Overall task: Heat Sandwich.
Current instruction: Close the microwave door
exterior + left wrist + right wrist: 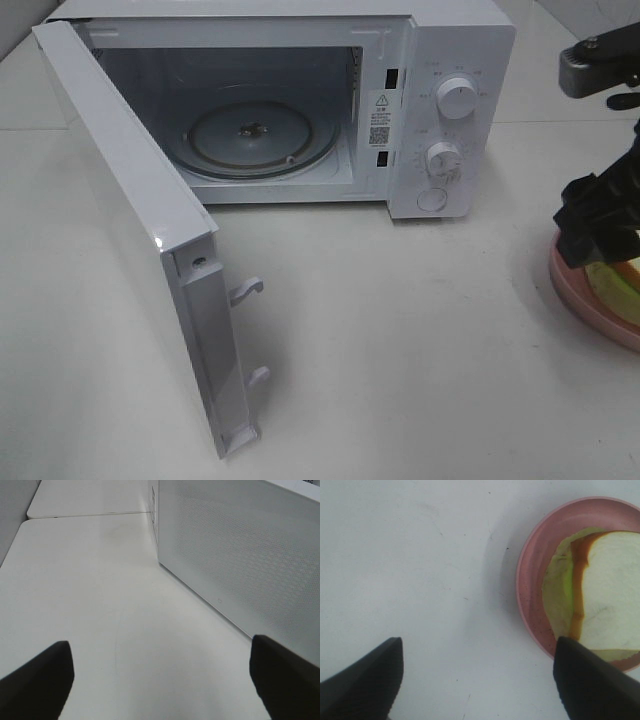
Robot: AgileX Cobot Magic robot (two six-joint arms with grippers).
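Sandwich (600, 590) is seen lying on the pink plate (532, 580) at the table's right edge, well apart from the microwave (440, 110), whose door (130, 230) is already swung open on an empty turntable (262, 135). Loading, closing and starting are judged left. The right gripper (477, 680) is spread wide beside the plate, holding nothing; the left gripper (160, 677) is likewise spread wide and empty. A warning label (380, 118) is too small to be read.

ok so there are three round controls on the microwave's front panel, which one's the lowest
The flat round button at the bottom of the microwave's control panel. The two above it, the top knob and the middle knob, are raised dials with pointer ridges.
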